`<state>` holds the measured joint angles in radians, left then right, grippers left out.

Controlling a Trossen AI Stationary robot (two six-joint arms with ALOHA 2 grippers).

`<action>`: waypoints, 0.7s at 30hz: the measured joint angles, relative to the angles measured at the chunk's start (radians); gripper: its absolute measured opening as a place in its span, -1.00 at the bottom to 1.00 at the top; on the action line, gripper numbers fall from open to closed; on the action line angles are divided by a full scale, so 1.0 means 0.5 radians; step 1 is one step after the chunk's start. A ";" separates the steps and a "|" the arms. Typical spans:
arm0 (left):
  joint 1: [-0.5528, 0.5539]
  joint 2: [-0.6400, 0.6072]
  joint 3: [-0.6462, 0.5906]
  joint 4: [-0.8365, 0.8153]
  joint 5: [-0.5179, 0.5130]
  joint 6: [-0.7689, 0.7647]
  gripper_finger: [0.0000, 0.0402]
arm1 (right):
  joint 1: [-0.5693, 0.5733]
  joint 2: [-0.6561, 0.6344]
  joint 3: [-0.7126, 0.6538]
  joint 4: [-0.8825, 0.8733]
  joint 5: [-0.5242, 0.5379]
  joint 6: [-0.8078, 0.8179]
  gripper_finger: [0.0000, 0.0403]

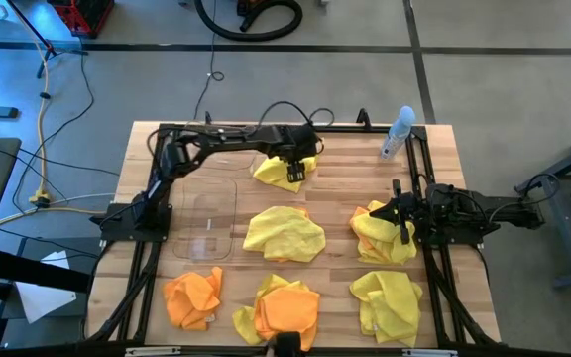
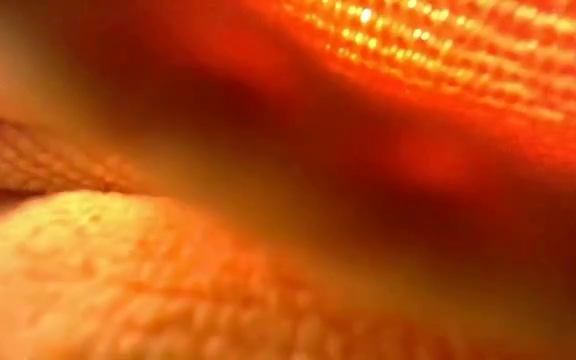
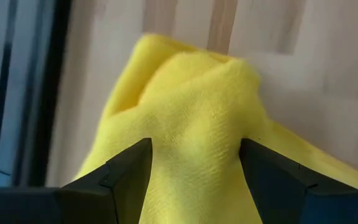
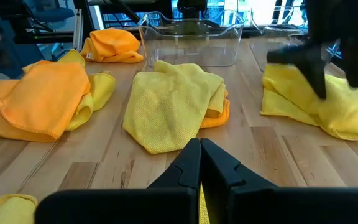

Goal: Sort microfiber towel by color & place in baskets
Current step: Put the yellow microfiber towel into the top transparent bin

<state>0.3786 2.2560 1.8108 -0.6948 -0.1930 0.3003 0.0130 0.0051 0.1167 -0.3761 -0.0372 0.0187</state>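
Observation:
Several microfiber towels lie crumpled on the wooden table. My left gripper (image 1: pixel 295 171) stands open over a yellow towel (image 1: pixel 278 174) at the far middle, with a raised fold of the towel (image 3: pixel 194 118) between its fingers. My right gripper (image 4: pixel 199 163) is shut and empty at the table's right side, above a yellow-and-orange towel (image 1: pixel 373 230). A clear basket (image 1: pixel 206 216) stands on the left, partly under my left arm; the right wrist view also shows this basket (image 4: pixel 191 40). An orange towel (image 2: pixel 288 180) right in front of the lens fills the low view. My left gripper comes at the yellow towel from above, slanting down, with one open finger (image 3: pixel 126 171) on each side of the raised fold (image 3: pixel 194 155). Whether the fingers touch the cloth cannot be told. The towel lies on the table.
Other towels: yellow over orange (image 1: pixel 284 234) in the middle, orange (image 1: pixel 194 297) near left, orange on yellow (image 1: pixel 284 309) near middle, yellow (image 1: pixel 389 302) near right. A slim clear spray bottle (image 1: pixel 398 134) stands at the far right. A dark frame (image 1: pixel 145 213) edges the table.

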 joint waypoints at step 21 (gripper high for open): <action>0.005 0.128 0.083 -0.128 -0.553 -0.245 -0.74 | 0.000 0.000 0.000 0.000 0.000 0.000 -1.00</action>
<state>0.3814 2.3202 1.8523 -0.7588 -0.4695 0.1779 0.0128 0.0051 0.1165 -0.3763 -0.0372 0.0189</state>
